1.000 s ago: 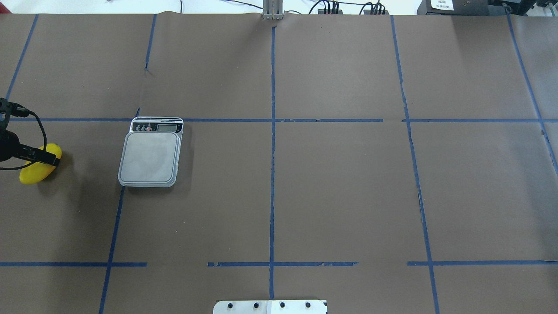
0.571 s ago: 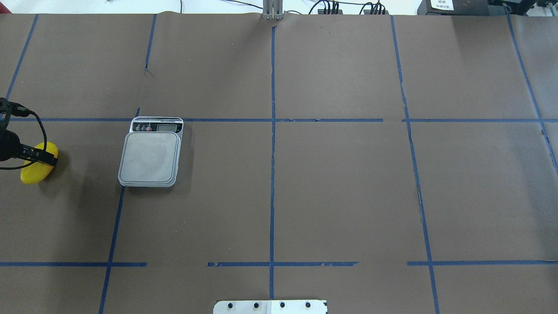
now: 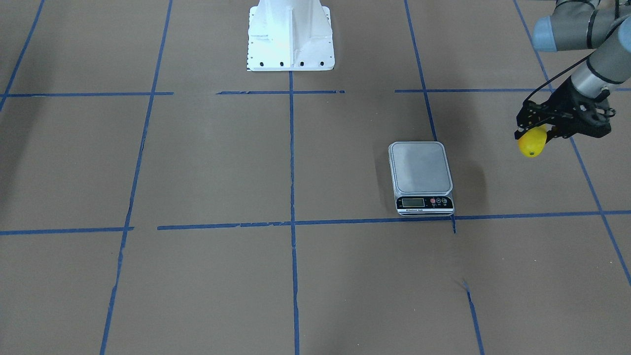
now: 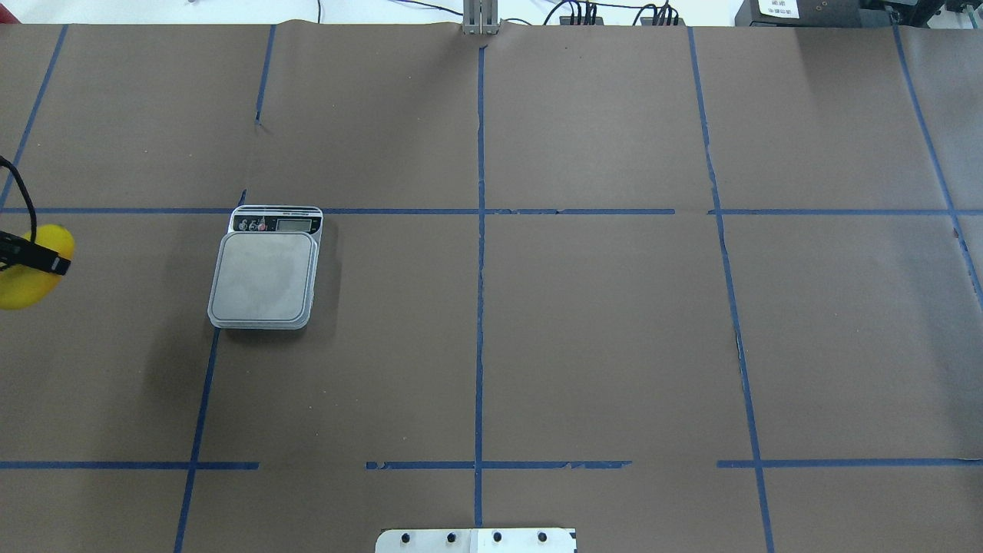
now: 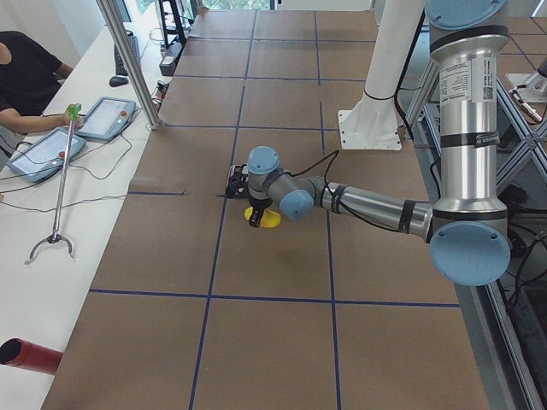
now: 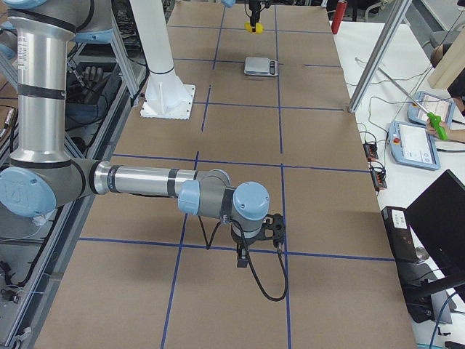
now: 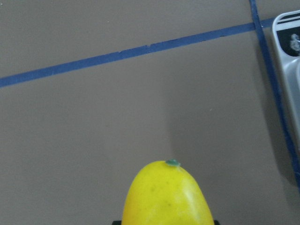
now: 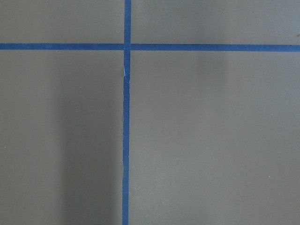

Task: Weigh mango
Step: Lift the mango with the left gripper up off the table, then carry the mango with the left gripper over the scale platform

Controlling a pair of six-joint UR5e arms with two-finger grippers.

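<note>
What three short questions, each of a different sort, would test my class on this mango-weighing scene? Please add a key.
1. True or false: the mango lies on the platform of the scale.
2. Pick one. What holds the mango? A. the left gripper; B. the other arm's gripper; C. nothing, it lies free on the table.
3. Fill the gap with "toward" or "away from": the scale's display end points ___ the robot's base.

Key: 1 false, the platform is bare; 2 A; 3 away from.
</note>
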